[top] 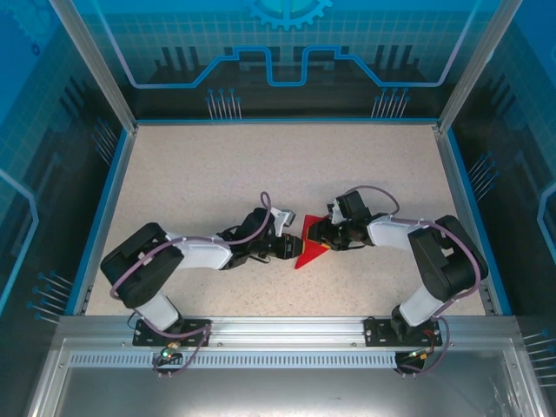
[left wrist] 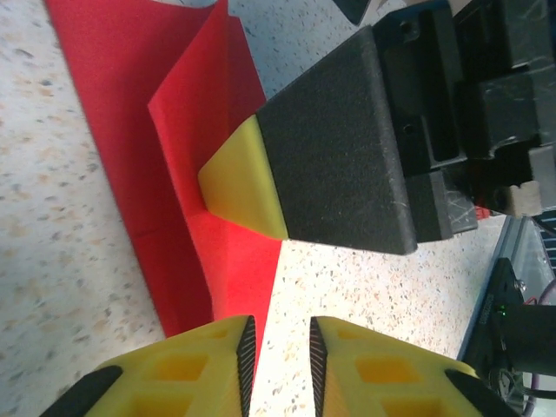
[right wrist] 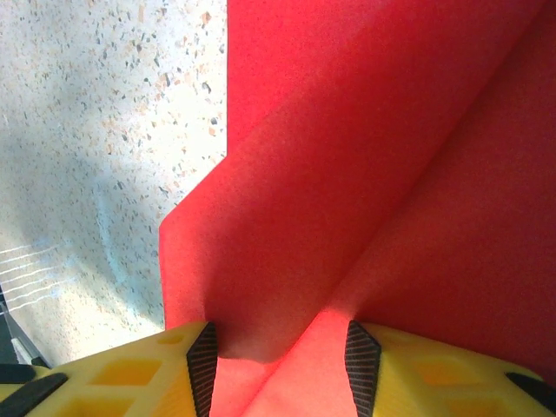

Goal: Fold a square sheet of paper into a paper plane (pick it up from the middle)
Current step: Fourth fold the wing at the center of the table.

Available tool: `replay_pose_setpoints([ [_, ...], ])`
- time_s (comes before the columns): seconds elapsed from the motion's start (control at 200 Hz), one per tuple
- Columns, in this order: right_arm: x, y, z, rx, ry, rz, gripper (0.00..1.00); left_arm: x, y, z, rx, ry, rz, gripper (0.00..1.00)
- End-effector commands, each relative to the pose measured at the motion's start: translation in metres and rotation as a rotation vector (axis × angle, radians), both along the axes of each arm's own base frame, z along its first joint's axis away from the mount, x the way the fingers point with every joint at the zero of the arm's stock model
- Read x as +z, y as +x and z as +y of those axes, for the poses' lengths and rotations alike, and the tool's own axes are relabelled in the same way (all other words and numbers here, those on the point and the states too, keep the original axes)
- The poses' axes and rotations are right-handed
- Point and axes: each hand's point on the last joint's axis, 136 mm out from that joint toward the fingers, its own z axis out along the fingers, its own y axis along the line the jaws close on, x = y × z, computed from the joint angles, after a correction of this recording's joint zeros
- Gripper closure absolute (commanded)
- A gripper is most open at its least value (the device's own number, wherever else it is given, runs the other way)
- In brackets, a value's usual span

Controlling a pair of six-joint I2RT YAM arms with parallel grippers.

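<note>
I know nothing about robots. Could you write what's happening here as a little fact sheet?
Paper: red sheet, partly folded, one flap raised, lying on the table
Right gripper: jaws apart, straddling the raised fold, one tip pressing the paper down
Left gripper: jaws slightly apart at one end of the paper
Plane: not yet finished
</note>
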Motion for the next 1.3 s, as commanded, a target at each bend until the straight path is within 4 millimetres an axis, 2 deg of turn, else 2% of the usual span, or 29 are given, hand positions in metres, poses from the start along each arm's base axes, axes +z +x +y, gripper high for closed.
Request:
replay_pose_setpoints([
  [0.0,-0.037,-0.020,-0.033,-0.052,-0.165,0.124,0.53,0.005,0.005,-0.015,-0.010,-0.065,0.054,0.78],
  [0.16,-0.037,-0.020,-0.031,-0.050,-0.161,0.129,0.53,-0.009,0.017,-0.007,0.061,0.011,0.057,0.85],
  [0.375,-0.036,-0.019,-0.029,-0.041,-0.154,0.128,0.53,-0.022,0.017,-0.012,0.049,0.030,0.087,0.86],
  [0.545,-0.034,-0.017,-0.028,-0.036,-0.149,0.119,0.52,-0.033,0.021,-0.005,0.083,0.077,0.094,0.89],
  [0.785,-0.031,-0.016,-0.030,-0.042,-0.163,0.112,0.51,-0.036,0.021,-0.002,0.095,0.089,0.094,0.90],
  [1.095,-0.039,-0.019,-0.036,-0.047,-0.220,0.154,0.58,-0.037,0.020,-0.003,0.089,0.089,0.101,0.90],
  [1.295,-0.045,-0.024,-0.040,-0.043,-0.277,0.191,0.61,-0.026,0.020,-0.002,0.090,0.080,0.080,0.88],
])
